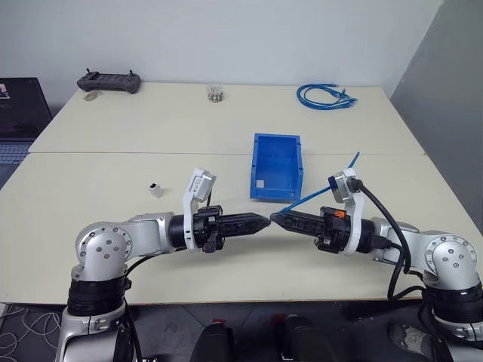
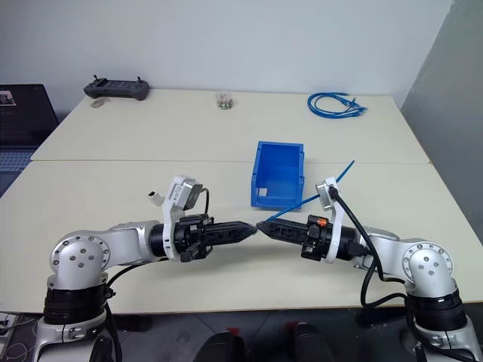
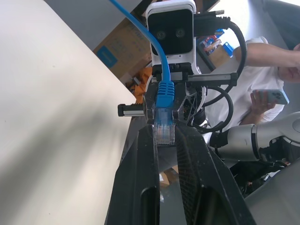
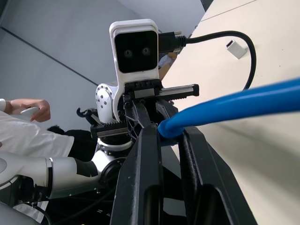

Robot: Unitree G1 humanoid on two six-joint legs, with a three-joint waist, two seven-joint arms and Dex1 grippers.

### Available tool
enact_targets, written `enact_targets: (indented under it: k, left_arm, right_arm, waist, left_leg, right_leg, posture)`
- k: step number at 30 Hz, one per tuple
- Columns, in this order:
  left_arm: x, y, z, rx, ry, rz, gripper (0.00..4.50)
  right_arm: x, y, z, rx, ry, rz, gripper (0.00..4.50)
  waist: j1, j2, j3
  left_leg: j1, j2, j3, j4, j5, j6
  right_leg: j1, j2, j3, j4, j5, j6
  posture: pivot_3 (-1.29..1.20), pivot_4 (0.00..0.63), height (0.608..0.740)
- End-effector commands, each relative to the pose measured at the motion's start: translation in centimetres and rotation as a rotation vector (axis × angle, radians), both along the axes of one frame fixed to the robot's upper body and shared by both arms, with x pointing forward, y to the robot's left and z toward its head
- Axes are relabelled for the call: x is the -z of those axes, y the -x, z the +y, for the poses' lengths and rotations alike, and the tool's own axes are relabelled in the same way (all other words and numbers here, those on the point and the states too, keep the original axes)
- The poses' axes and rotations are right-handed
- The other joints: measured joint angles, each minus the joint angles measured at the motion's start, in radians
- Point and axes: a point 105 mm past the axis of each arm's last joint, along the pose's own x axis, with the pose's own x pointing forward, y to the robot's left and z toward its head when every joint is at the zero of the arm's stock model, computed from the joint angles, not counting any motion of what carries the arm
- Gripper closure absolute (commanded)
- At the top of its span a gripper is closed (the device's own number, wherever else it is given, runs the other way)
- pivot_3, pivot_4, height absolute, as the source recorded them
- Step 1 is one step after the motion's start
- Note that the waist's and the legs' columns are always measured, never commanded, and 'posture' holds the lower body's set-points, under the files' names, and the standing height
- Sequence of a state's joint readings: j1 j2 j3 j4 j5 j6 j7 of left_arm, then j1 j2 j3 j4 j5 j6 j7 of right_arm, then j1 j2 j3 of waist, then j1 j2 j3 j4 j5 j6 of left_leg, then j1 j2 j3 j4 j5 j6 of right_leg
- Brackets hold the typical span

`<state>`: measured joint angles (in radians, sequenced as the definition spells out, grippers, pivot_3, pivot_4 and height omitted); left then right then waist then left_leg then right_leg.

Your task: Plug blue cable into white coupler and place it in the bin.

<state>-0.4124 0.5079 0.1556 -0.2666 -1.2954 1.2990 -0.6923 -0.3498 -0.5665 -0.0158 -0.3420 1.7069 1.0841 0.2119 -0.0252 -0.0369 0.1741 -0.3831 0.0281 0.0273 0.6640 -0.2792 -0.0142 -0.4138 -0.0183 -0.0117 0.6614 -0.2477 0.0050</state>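
Two pale tables stand pushed together before a white wall, with one seam running across between them. On them the robot sees one blue bin, one white coupler, one single blue cable and one coiled bundle of blue cables at the far right corner. At the far edge lie also one dark controller and one small clear jar. One laptop shows at the left side.

The bin stands open near the middle of the near table. Inside it only a small pale label or scrap is visible on the floor; what it is cannot be told.

The coupler stands alone on the table, left of the bin and well apart from both grippers. It is not yet joined to the cable.

Both arms are raised over the near table edge and point at each other, tip to tip. The left gripper has its fingers nearly together. In the left wrist view the clear plug of the cable sits between the fingertips of the left gripper, which grips it. The right gripper has its fingers nearly together, with the cable lying between them just behind the plug. From there the cable runs back over the right wrist, and its free end rises in the air to the right of the bin.

In the wrist views a person in a white shirt sits behind, holding a phone.
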Motion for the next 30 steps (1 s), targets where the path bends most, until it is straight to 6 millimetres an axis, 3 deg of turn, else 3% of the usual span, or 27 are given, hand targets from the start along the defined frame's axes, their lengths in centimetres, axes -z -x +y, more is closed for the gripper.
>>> enact_targets:
  k: [1,9,12,14,17,21,24,26,30]
  left_arm:
    - [-0.5,0.3,-0.2,0.012,0.001,-0.037,3.72]
    - [0.9,1.8,1.0,0.062,-0.188,-0.197,2.15]
    - [3.3,-0.1,2.9,-0.097,-0.419,-0.362,1.45]
    - [4.7,-2.8,4.7,-0.312,-0.595,-0.466,0.96]
    - [4.5,-6.3,7.7,-0.693,-0.713,-0.51,0.2]
    - [4.1,-9.1,12.8,-1.271,-0.854,-0.485,0.2]
    - [5.1,-9.6,14.5,-1.539,-0.859,-0.339,0.2]
    - [6.2,-10.0,14.6,-1.673,-0.856,-0.24,0.2]
    - [8.3,-11.3,13.1,-1.773,-0.845,-0.101,0.2]
  right_arm:
    - [-1.0,-0.2,0.1,0.005,-0.029,-0.029,4.32]
    - [-0.8,-0.8,-0.2,0.033,0.0,-0.043,4.32]
    - [-0.7,-1.3,-0.5,0.049,0.012,-0.052,4.32]
    - [-0.5,-1.6,-0.6,0.06,0.027,-0.061,4.32]
    - [-0.4,-1.8,-0.9,0.07,0.036,-0.069,4.32]
    - [-0.6,-2.4,-1.2,0.079,0.042,-0.082,4.32]
    - [-0.9,-2.7,-1.2,0.081,0.048,-0.091,4.32]
    - [-1.0,-2.8,-1.4,0.082,0.053,-0.098,4.32]
    - [-1.1,-2.9,-1.5,0.081,0.063,-0.102,4.32]
  waist:
    - [0.0,0.0,0.0]
    - [-0.002,0.001,0.001]
    - [-0.001,0.001,0.001]
    - [0.001,0.001,0.001]
    - [0.006,0.001,0.001]
    - [0.021,0.0,0.001]
    - [0.023,0.0,0.0]
    - [0.026,-0.001,0.0]
    - [0.035,-0.001,0.0]
  left_leg:
    - [0.0,0.0,0.0,0.0,0.0,0.0]
    - [0.0,0.0,0.001,-0.002,0.0,0.0]
    - [-0.001,0.0,0.001,-0.001,0.0,0.0]
    - [-0.001,0.0,0.002,-0.002,0.0,0.0]
    - [-0.002,0.001,0.001,-0.002,0.0,0.0]
    - [-0.006,0.001,0.001,-0.001,0.0,0.0]
    - [-0.011,0.001,0.001,0.0,0.0,0.0]
    - [-0.012,0.0,0.001,0.001,0.0,0.0]
    - [-0.014,-0.001,0.0,0.002,0.0,0.0]
  right_leg:
    - [0.0,0.0,0.0,0.0,0.0,0.0]
    - [-0.001,0.0,0.001,-0.001,0.0,0.0]
    - [-0.002,0.0,0.001,-0.001,0.0,0.0]
    - [-0.002,0.0,0.002,-0.001,0.0,0.0]
    - [-0.003,0.0,0.001,-0.002,0.0,0.0]
    - [-0.005,-0.001,0.001,-0.003,0.001,0.002]
    - [-0.008,-0.002,0.001,-0.003,0.002,0.003]
    - [-0.008,-0.003,0.0,-0.003,0.003,0.002]
    - [-0.008,-0.003,-0.001,-0.005,0.006,0.001]
  posture:
    - [0.0,0.15,0.74]
    - [0.0,0.15,0.74]
    - [0.0,0.15,0.74]
    - [0.0,0.15,0.74]
    - [0.0,0.15,0.74]
    - [0.0,0.15,0.74]
    - [0.0,0.15,0.74]
    - [0.0,0.15,0.74]
    - [0.0,0.15,0.74]
